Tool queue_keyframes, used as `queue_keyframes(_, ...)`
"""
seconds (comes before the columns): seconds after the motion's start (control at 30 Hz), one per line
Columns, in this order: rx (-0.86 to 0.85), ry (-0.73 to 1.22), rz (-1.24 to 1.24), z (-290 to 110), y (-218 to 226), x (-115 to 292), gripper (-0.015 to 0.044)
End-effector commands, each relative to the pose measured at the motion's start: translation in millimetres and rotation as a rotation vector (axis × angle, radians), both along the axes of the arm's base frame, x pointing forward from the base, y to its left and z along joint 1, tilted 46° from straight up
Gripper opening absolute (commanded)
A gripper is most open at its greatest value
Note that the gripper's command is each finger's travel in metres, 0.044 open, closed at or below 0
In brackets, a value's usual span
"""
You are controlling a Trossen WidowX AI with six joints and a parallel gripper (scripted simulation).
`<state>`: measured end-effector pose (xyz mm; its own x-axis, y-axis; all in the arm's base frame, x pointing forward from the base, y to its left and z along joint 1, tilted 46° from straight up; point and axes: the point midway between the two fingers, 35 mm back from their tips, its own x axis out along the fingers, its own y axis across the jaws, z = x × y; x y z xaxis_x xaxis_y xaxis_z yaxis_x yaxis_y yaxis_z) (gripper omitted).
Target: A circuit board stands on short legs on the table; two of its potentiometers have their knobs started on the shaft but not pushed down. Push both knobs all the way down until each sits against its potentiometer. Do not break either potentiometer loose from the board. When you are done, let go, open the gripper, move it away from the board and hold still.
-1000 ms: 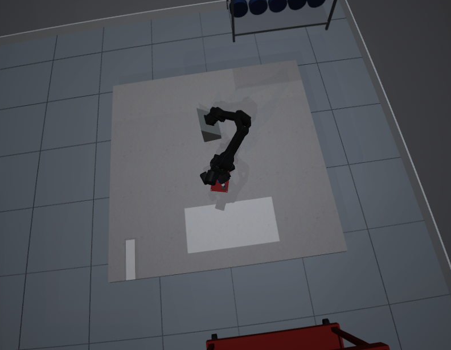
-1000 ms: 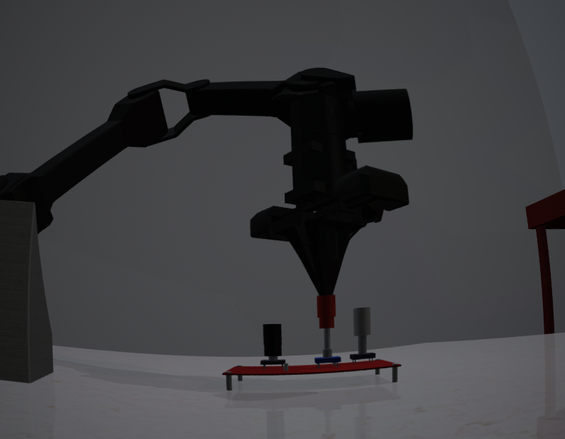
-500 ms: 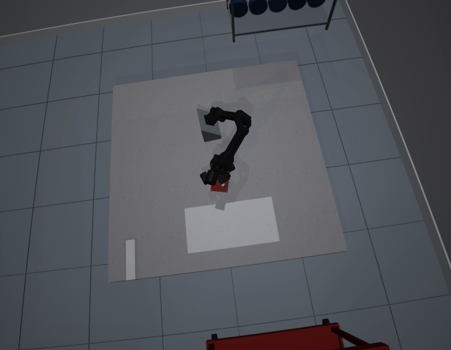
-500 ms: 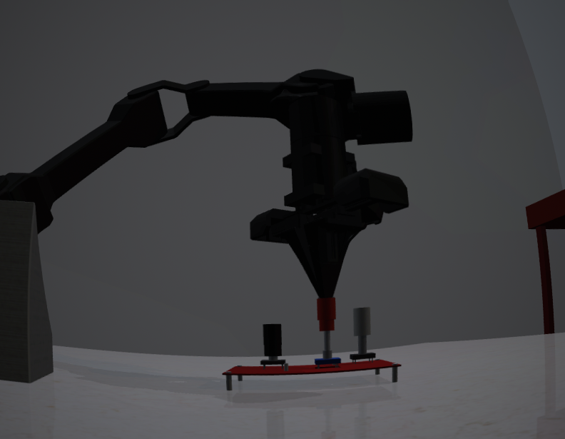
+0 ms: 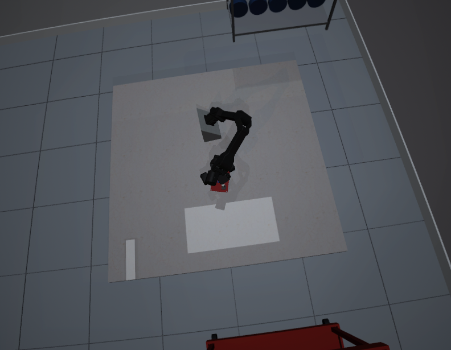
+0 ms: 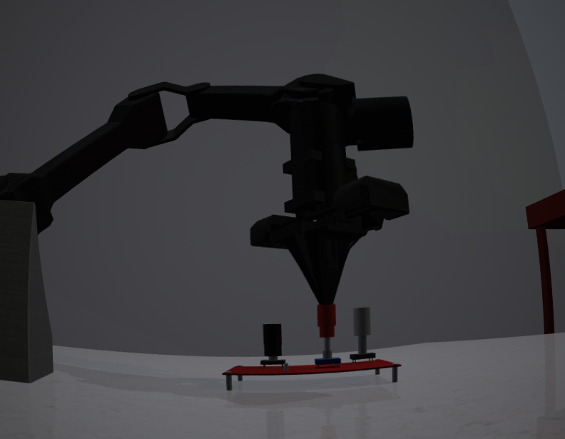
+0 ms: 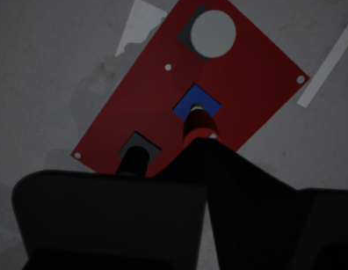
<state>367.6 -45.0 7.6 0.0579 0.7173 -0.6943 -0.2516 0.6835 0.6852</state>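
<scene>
A red circuit board [image 6: 302,368] [image 7: 257,65] [image 5: 216,187] stands on short legs on the table. It carries three knobs. The red knob [image 6: 326,320] [image 7: 200,122] sits high on its bare shaft above a blue potentiometer [image 6: 327,360] [image 7: 187,102]. The grey knob [image 6: 362,321] [image 7: 213,33] also sits high on its shaft. The black knob [image 6: 272,340] [image 7: 134,157] sits low against its base. My gripper [image 6: 325,303] [image 7: 203,147] is shut, fingertips together, and its tip rests on top of the red knob.
The arm's grey base block [image 6: 16,293] stands at the left. A white rectangle [image 5: 231,223] and a white strip [image 5: 130,258] are marked on the table. A rack with blue cylinders [image 5: 278,0] and a red frame [image 5: 287,336] [image 6: 546,244] stand off the table.
</scene>
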Motion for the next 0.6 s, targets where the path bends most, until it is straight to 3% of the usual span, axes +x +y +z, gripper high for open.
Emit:
queue_keyframes(0.0, 0.0, -0.001, 0.007, -3.2, 5.1, 1.1, 0.0)
queue_keyframes(0.57, 0.001, -0.001, 0.007, -7.1, 9.3, 1.4, 0.0)
